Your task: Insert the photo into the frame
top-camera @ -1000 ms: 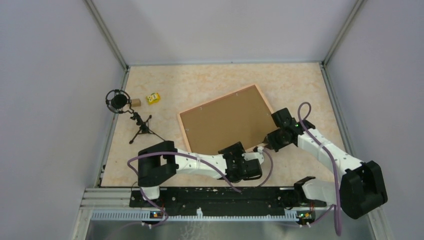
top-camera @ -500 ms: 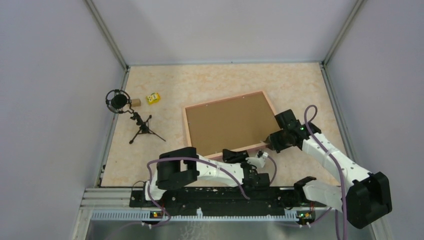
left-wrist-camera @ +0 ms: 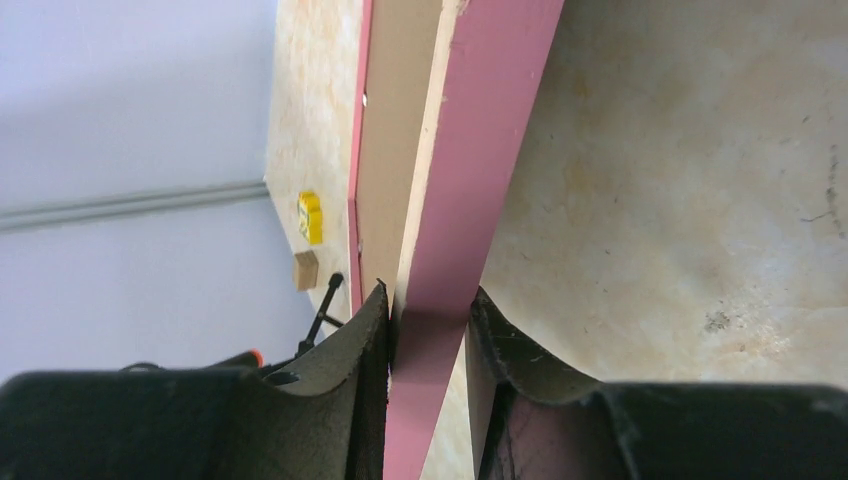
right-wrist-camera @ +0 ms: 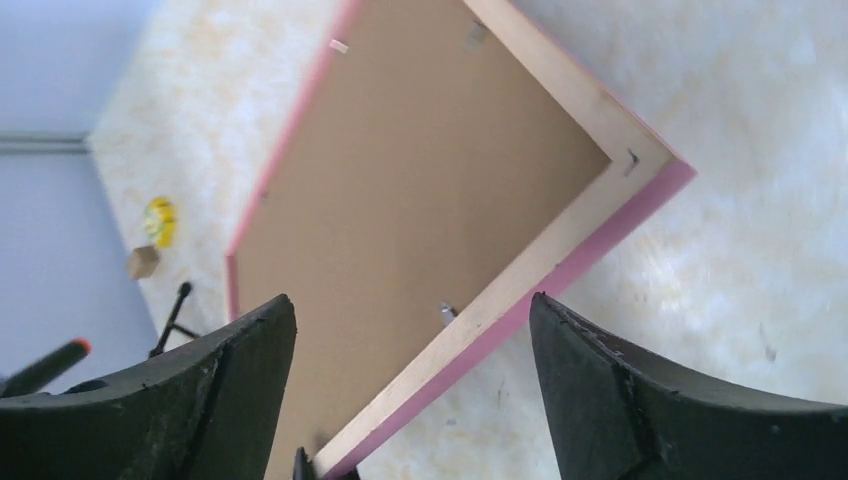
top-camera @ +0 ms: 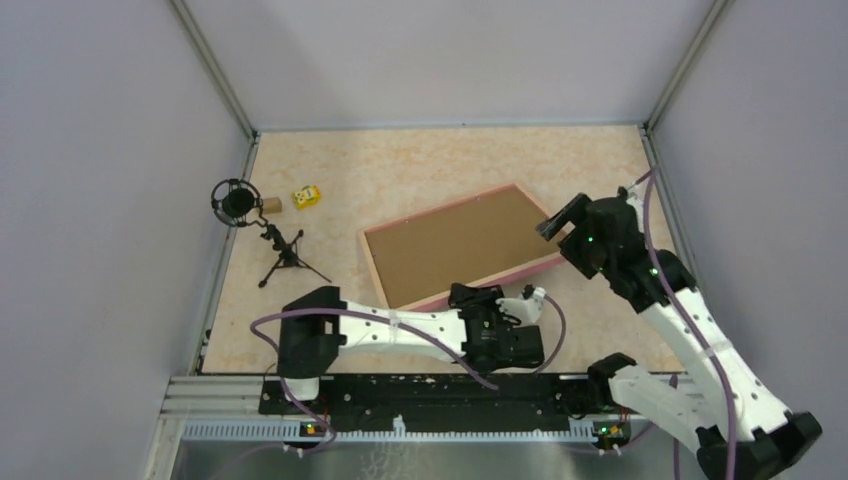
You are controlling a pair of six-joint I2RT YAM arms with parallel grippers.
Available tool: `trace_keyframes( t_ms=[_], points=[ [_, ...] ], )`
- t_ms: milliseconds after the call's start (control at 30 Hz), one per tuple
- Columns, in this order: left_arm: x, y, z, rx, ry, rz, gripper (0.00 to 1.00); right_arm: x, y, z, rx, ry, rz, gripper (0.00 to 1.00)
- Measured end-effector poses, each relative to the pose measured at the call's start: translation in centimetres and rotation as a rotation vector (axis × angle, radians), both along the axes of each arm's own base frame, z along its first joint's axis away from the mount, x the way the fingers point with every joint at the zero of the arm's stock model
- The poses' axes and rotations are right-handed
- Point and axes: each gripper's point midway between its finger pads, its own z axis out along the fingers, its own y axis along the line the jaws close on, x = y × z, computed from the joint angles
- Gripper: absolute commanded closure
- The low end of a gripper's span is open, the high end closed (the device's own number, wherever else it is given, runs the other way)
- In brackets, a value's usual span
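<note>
Frame [top-camera: 480,284] sits mid-desk [top-camera: 420,165], back side up, turned at an angle. Brown board [top-camera: 455,245] fills it, with pink rails all round. A few small tabs show along the board's edges in the right wrist view. Print side of the frame is not visible.

Left tool [left-wrist-camera: 430,310] is at the near long rail, just left of its middle. Narrow gap, clamped on the frame: one finger [left-wrist-camera: 340,400] is on the board side and the other on the outer pink side, both touching the rail. The rail runs straight up between them in the left wrist view. That edge is lifted off the desk.

Right tool [right-wrist-camera: 410,305] is spread wide and holds nothing. It hangs above the frame's right end, clear of it, looking down on the corner. Both fingers [right-wrist-camera: 200,400] are well apart from the rails. In the top view the right arm reaches up along the right side of the desk.

Far left of the desk has a mic [top-camera: 238,203] on a small tripod [top-camera: 285,258]. Just beside the mic is a small brown block [top-camera: 271,205], and right of that a yellow block [top-camera: 306,196]. All are well apart from the frame. Left arm lies low across the near edge, cable looped over it.
</note>
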Motion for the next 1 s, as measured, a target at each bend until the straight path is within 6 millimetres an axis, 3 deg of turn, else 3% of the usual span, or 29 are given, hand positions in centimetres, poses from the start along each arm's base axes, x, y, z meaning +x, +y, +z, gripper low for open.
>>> trace_keyframes(
  t_ms=[100, 267, 333, 433, 567, 767, 867, 1000],
  points=[
    [0.1, -1.4, 3.2, -0.095, 0.027, -0.047, 1.0, -0.1, -0.6, 6.1, -0.063, -0.219, 0.108, 0.02],
    [0.9, -4.4, 9.1, -0.334, 0.132, -0.104, 1.0, -3.1, -3.2, 16.6, -0.128, -0.567, 0.153, 0.01],
    [1.9, -5.7, 11.5, -0.46, 0.197, -0.107, 1.0, -4.9, -4.6, 20.0, -0.138, -0.671, 0.126, 0.01],
    [4.4, -6.6, 15.3, -0.642, 0.269, -0.097, 1.0, -7.0, -6.4, 23.1, -0.145, -0.772, 0.081, 0.01],
    [7.5, -6.4, 18.8, -0.835, 0.332, -0.067, 1.0, -8.2, -7.7, 23.7, -0.167, -0.804, 0.046, 0.01],
    [10.9, -5.4, 19.8, -1.048, 0.473, -0.042, 1.0, -8.5, -8.6, 23.2, -0.197, -0.789, 0.017, 0.01],
    [13.2, -3.3, 20.4, -1.172, 0.506, -0.022, 1.0, -8.2, -8.5, 22.4, -0.206, -0.77, 0.021, 0.01],
    [16.7, 1.4, 20.6, -1.333, 0.521, 0.021, 1.0, -7.5, -8.2, 20.8, -0.22, -0.733, 0.034, 0.01]
  ],
)
